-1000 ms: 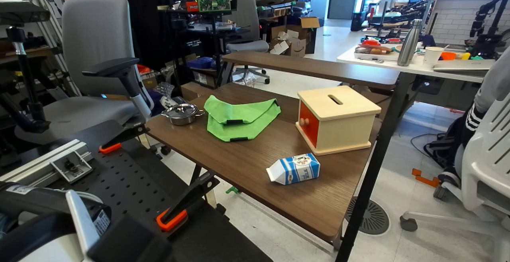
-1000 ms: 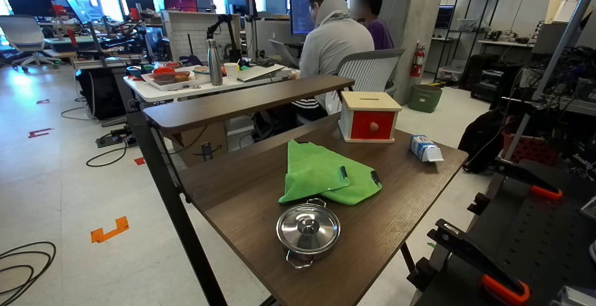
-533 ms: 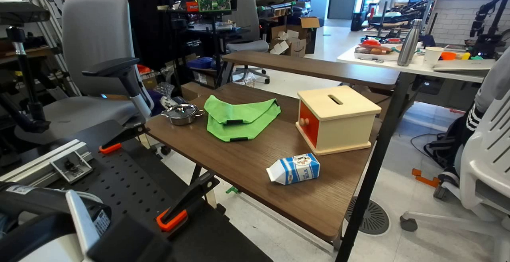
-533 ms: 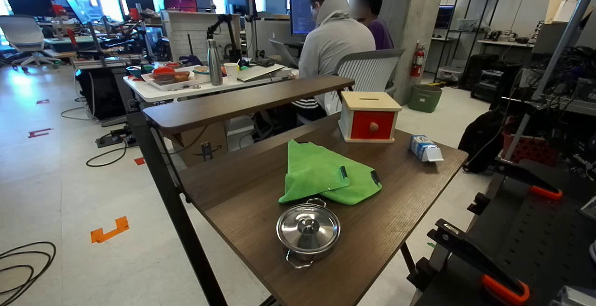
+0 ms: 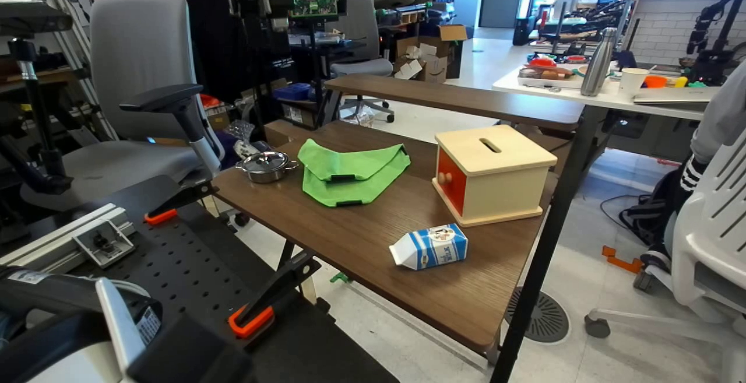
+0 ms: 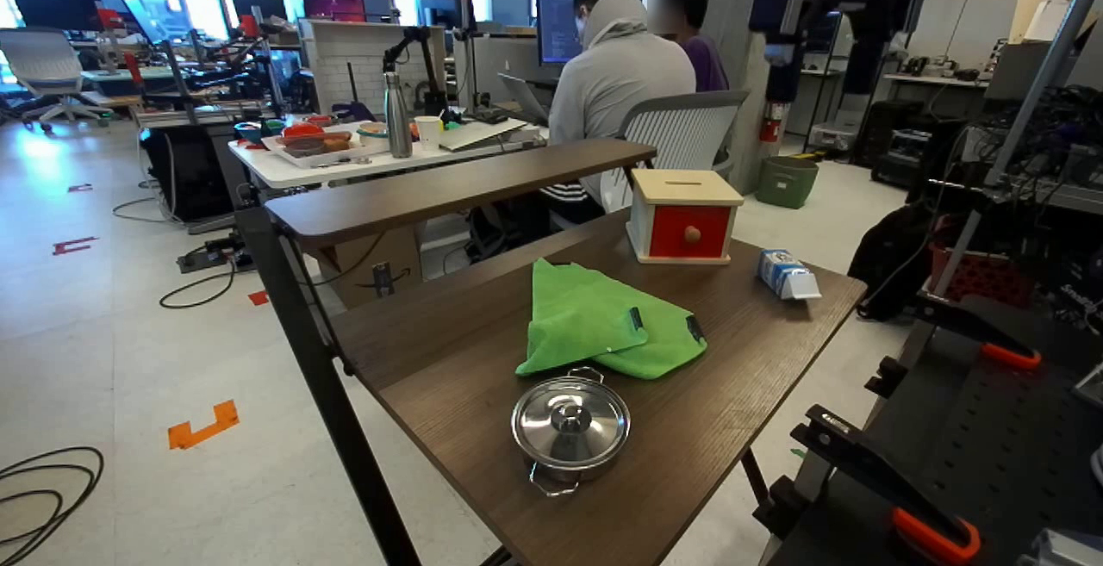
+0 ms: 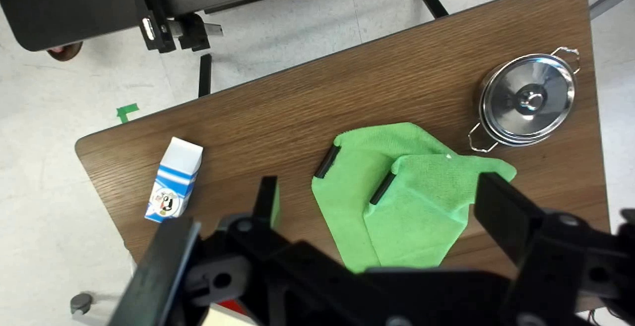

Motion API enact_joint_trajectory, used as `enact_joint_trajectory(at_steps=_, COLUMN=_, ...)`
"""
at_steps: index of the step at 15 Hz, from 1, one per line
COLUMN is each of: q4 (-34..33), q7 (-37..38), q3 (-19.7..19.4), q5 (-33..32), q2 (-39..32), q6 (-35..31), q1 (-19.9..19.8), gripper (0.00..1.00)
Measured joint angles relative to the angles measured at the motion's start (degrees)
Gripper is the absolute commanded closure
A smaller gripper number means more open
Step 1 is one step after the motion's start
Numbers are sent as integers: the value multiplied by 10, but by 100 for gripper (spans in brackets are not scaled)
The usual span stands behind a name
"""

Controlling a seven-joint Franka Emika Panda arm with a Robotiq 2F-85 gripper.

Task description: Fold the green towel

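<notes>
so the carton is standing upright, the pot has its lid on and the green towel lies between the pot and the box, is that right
The carton isn't standing upright: it lies on its side, as both exterior views show. The rest holds: the pot has its lid on, and the green towel lies between the pot and the box.

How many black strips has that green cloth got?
3 show on the towel in an exterior view: an upper strip near its middle, a lower strip along the near edge, and a corner strip, partly seen, at right. Folds may hide more.
</notes>
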State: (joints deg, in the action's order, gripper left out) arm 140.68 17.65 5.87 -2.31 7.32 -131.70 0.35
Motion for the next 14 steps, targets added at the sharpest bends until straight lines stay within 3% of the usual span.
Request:
enact_joint_trajectory(at_steps=7, q4=7, q7=44, q3=-40, q5=-28, q2=-114, q6=-117, q1=-4, gripper=0)
enact_joint_trajectory(at_steps=14, q4=-25, q7=92, q3=-73, q5=-39, q2=-234, q6=-171, q1=4, gripper=0)
